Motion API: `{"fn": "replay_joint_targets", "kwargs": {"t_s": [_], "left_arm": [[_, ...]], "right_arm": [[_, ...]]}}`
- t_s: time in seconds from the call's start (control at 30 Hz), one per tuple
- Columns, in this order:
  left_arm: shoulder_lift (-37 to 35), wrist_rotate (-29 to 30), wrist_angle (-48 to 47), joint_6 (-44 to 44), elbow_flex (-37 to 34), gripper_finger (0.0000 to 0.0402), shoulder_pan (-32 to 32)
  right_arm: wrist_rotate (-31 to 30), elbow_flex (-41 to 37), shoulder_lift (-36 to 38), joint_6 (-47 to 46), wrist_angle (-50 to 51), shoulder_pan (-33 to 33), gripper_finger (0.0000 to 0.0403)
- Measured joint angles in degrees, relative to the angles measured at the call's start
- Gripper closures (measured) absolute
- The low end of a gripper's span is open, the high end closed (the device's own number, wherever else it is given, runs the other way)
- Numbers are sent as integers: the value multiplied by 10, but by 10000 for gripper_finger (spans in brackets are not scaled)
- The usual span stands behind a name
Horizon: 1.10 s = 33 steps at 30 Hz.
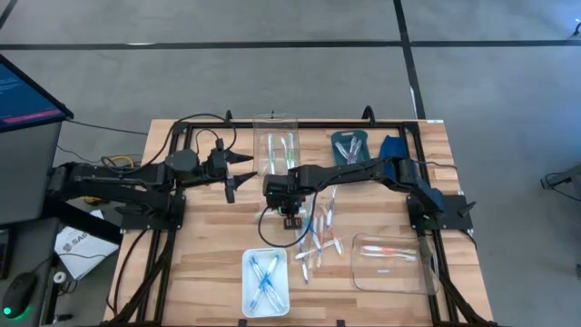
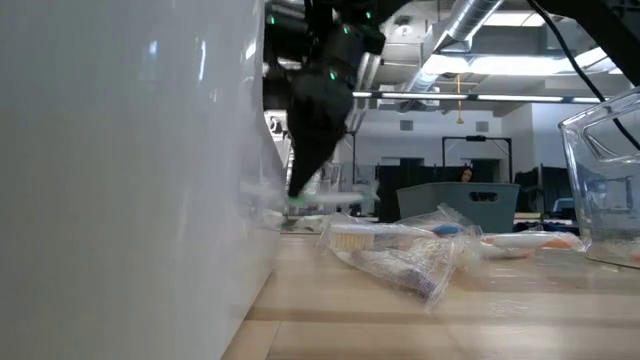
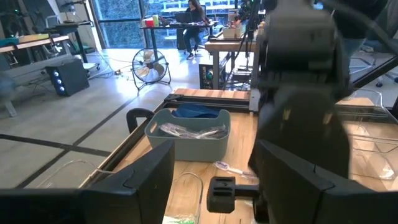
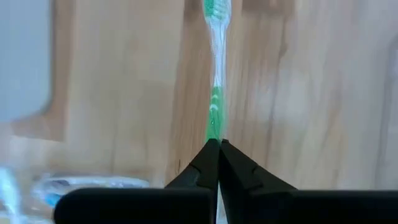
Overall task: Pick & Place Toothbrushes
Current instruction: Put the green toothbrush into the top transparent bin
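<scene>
My right gripper [image 1: 290, 219] [image 4: 217, 144] points steeply down over the table's middle, shut on a green-and-clear toothbrush [image 4: 216, 74]. A loose pile of toothbrushes [image 1: 319, 242] [image 2: 400, 250] lies on the wood just to the right of it. My left gripper [image 1: 240, 173] [image 3: 221, 186] waits open and level at the left, with nothing between its fingers. My right gripper pinches the toothbrush's green handle part [image 4: 214, 127] between its two fingertips, coming from above at a steep slant. The handle and bristle head [image 4: 214, 7] stick out beyond the fingertips, about level. In the low view the toothbrush [image 2: 330, 201] looks lifted off the table.
A clear bin [image 1: 275, 141] with green toothbrushes stands at the back. Right of it are a grey bin [image 1: 349, 145] [image 3: 186, 134] and a blue cloth [image 1: 392, 145]. A white tray [image 1: 266, 282] with blue toothbrushes is near front; a clear bin [image 1: 392, 263] front right.
</scene>
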<state>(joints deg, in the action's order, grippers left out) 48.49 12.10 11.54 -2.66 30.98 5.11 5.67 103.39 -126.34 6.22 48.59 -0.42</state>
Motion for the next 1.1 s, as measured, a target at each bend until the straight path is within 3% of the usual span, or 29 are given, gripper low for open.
{"fn": "replay_joint_targets", "kwargs": {"t_s": [0.13, 0.3, 0.57, 0.73, 0.83, 1.1], "left_arm": [[-10, 7, -30, -8, 0, 183, 0], [-48, 69, -63, -14, 0, 183, 0], [-123, 76, -98, 8, 0, 183, 0], [-147, 76, -102, 35, 0, 183, 0], [-151, 76, -103, 45, 0, 183, 0], [-183, 64, -120, 50, 0, 183, 0]], "right_arm": [[0, 53, 0, 9, 41, 0, 403], [0, 119, 1, 15, 90, 0, 403], [0, 233, 1, -2, 172, -38, 403], [0, 317, 1, -78, 189, -97, 403], [0, 306, 17, -142, 148, -138, 403], [3, 301, 14, -332, 155, -228, 403]]}}
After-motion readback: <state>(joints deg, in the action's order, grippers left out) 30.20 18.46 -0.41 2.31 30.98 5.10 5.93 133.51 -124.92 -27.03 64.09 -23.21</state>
